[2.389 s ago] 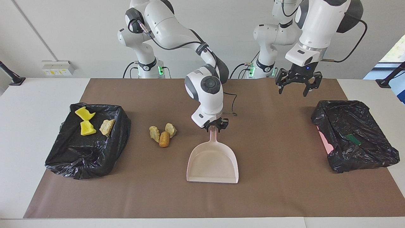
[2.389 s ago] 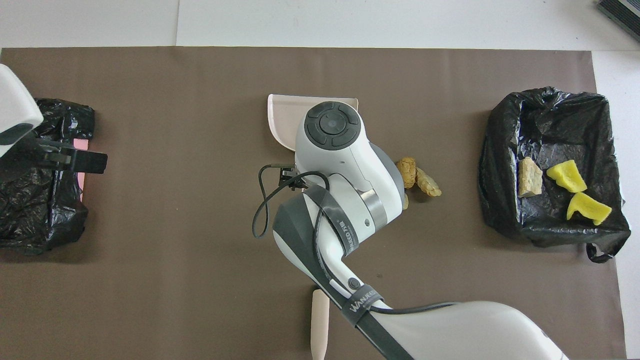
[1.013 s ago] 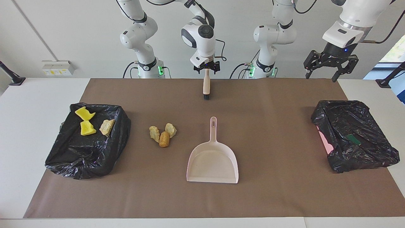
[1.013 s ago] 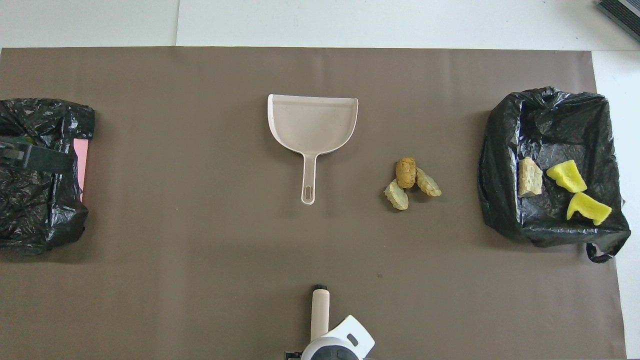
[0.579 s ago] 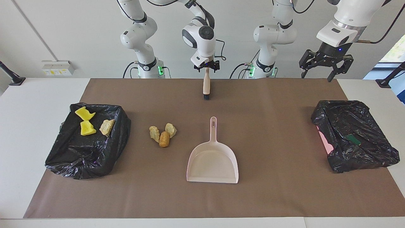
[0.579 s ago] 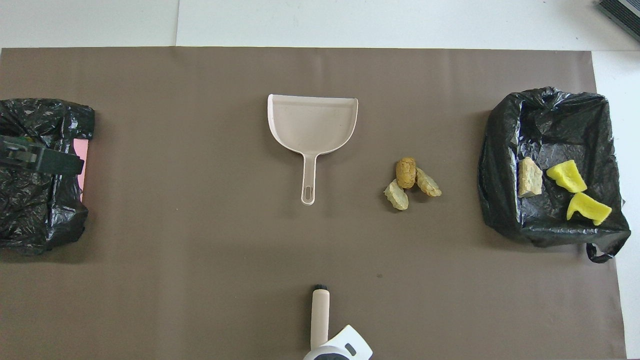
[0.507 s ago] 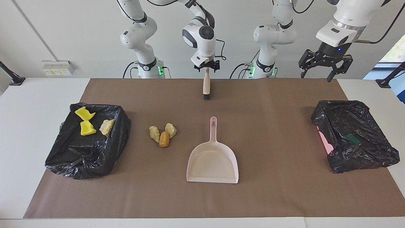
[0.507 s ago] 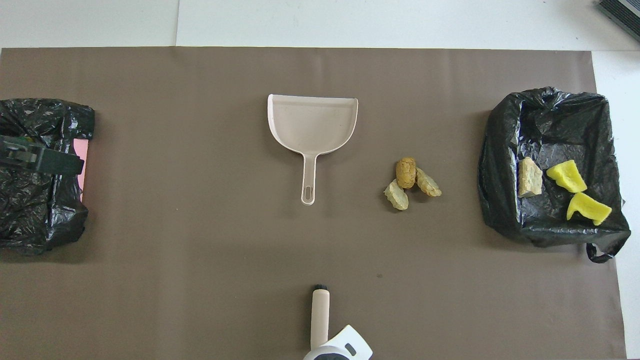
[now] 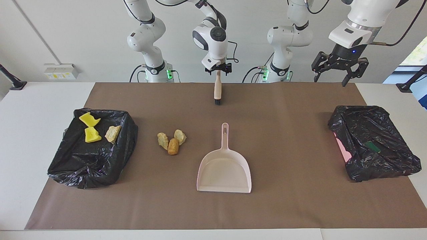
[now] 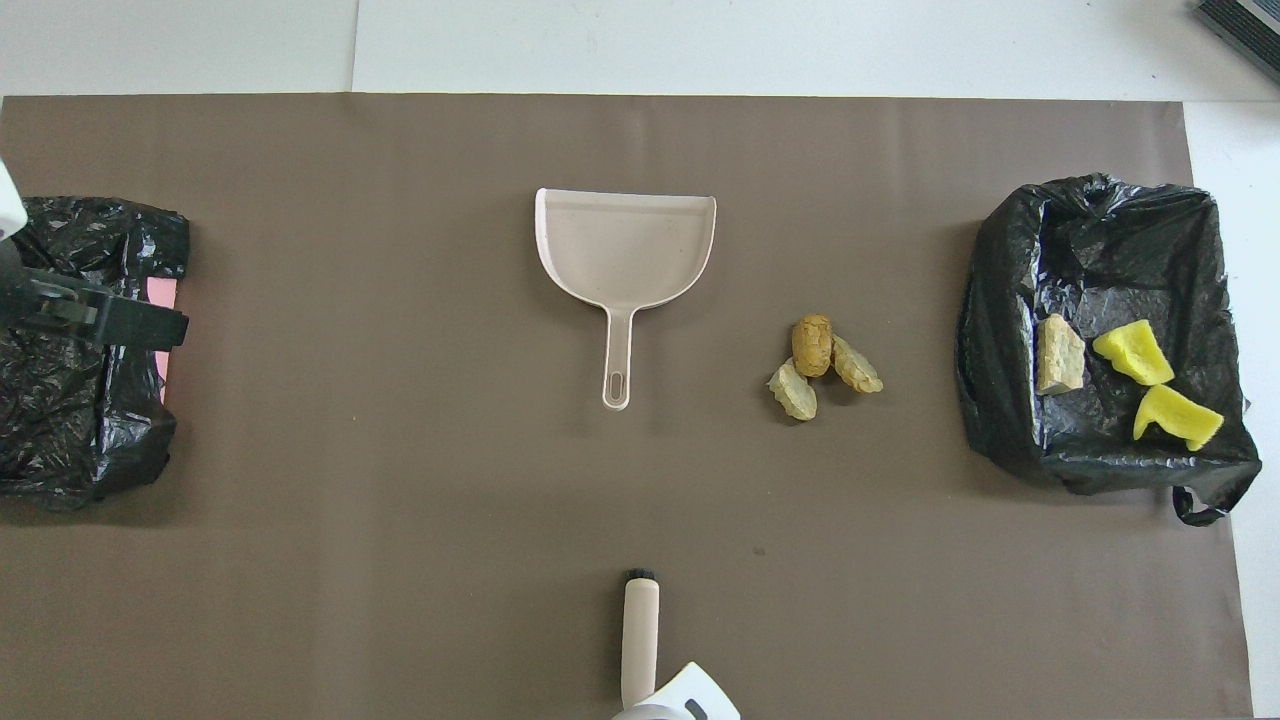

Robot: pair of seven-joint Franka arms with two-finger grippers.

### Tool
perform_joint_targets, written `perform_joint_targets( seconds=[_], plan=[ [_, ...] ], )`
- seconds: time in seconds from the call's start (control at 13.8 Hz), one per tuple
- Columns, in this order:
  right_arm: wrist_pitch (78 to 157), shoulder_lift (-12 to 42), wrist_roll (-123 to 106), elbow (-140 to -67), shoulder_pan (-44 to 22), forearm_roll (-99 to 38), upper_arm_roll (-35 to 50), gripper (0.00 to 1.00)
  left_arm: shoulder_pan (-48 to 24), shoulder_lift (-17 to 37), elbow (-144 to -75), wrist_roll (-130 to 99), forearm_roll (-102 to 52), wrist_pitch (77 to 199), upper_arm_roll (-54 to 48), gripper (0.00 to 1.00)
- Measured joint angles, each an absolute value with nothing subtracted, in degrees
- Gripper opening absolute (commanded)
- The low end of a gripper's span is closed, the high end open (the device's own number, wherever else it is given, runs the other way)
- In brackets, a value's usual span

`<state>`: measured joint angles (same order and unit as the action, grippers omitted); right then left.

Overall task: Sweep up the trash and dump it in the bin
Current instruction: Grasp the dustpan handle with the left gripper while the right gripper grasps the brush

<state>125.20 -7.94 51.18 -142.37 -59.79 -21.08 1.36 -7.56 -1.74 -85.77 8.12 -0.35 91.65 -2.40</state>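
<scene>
The pale pink dustpan (image 9: 224, 170) lies flat mid-table on the brown mat (image 9: 287, 206) and serves as the landmark. Its long axis runs toward and away from the robots: the handle points at them, the open mouth points away.

Three tan-brown chunks (image 9: 172, 142) sit in a tight cluster beside the dustpan's handle, toward the right arm's end of the table, close together and apart from the dustpan. Farther that way from the dustpan stands a bin lined with black plastic (image 9: 91, 160); in it lie two yellow spongy pieces (image 9: 90, 127) and one more tan chunk (image 9: 113, 133), near the rim nearest the robots. Toward the left arm's end, well apart from the dustpan, is a second black-lined bin (image 9: 373, 143).

Nearer the robots than the dustpan's handle, the brush (image 9: 217, 90) lies flat on the mat, roughly in line with the handle. The right gripper (image 9: 218, 69) is over it; whether it is clenched I cannot tell.

The left gripper (image 9: 339, 66) hovers with fingers spread wide, holding nothing, over the table edge near the second bin.
</scene>
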Motion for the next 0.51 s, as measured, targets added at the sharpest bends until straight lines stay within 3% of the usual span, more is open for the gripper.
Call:
perform_joint_targets(
  seconds=[0.51],
  plan=[
    [121.72, -7.87, 48.35, -141.43, -57.85, -19.69, 1.21, 0.00, -12.20, 3.50, -85.83, 7.75, -0.34, 98.21, -2.58, 1.00]
  ],
)
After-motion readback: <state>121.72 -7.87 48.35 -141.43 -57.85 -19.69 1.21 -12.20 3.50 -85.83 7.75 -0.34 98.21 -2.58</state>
